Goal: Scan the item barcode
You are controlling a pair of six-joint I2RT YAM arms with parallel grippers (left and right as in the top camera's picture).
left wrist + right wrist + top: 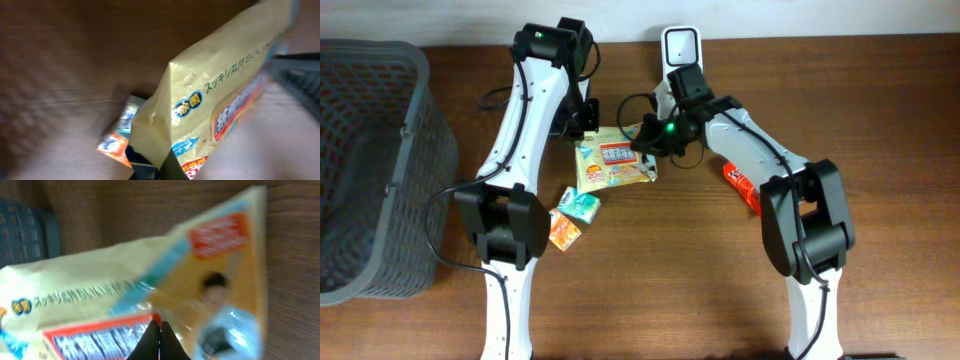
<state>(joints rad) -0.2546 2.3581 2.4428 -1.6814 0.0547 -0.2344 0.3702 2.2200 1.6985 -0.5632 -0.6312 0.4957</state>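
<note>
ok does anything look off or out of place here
Nothing spilled or damaged. Only oddity: the left gripper and right gripper both pinch the same yellow packet, at opposite edges. A red packet lies partly under the right arm.

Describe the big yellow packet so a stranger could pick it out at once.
Find the white scanner at the table's far edge. Just before it is the yellow packet, gripped by the left gripper and right gripper. It dwarfs the small orange and green packs beside it.
</note>
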